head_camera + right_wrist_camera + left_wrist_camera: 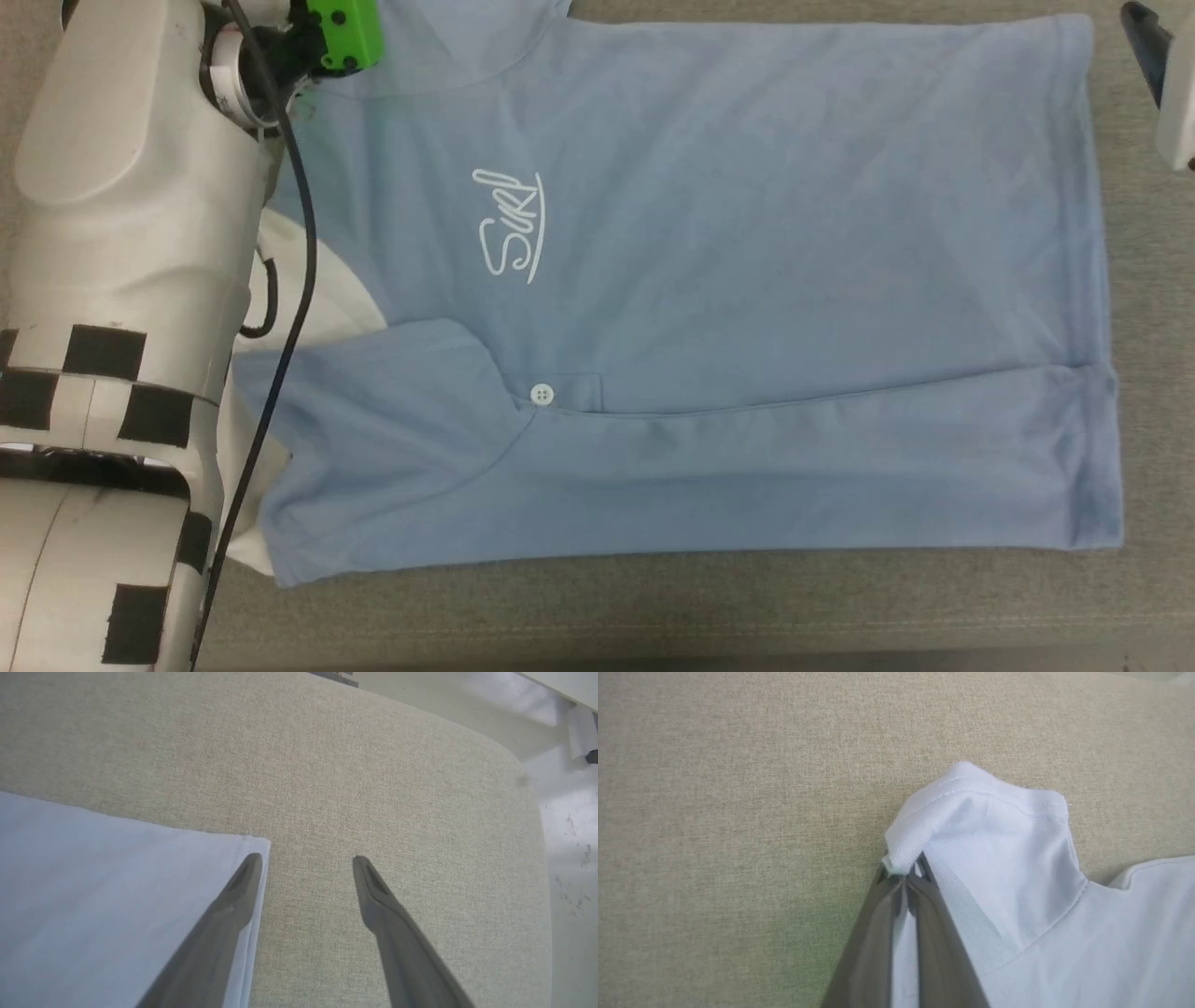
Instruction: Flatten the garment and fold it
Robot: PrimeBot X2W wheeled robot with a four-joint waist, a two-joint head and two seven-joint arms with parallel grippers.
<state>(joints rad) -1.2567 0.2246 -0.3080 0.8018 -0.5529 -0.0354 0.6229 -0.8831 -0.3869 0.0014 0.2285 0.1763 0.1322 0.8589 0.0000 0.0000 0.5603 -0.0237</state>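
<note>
Head view first: the light blue polo shirt (747, 233) lies flat on the grey-beige worktop (653, 607), stretched lengthwise along the near edge. Its white collar (322, 299) is toward the left end and its hem toward the right end. The near long side is folded up over the body in a band (747, 476), and the fold line runs just below a white button (541, 394). The white script logo (509, 224) sits on the open chest panel. The pale left forearm (121, 233), ringed with black-and-white checks, covers the left end, and a green fitting (347, 33) hangs over the far-left part of the shirt. A dark finger (1146, 42) of the right arm pokes in at the far-right corner, clear of the cloth.

Over to the left wrist view: the left gripper (903, 875) has its jaws clenched on the corner of a sleeve cuff (971, 793). The two dark fingers (873, 952) are pressed together with a sliver of blue fabric between them. The cuff bunches into a hump just past the tips, with bare worktop beyond it.

Right wrist view now: the right gripper (306, 858) has its jaws spread wide and grasps nothing. One finger (233, 905) hangs over the shirt's hem corner (254, 842), the other over bare worktop. The worktop's rounded corner (514, 765) curves away ahead, with pale floor (570, 858) past it.
</note>
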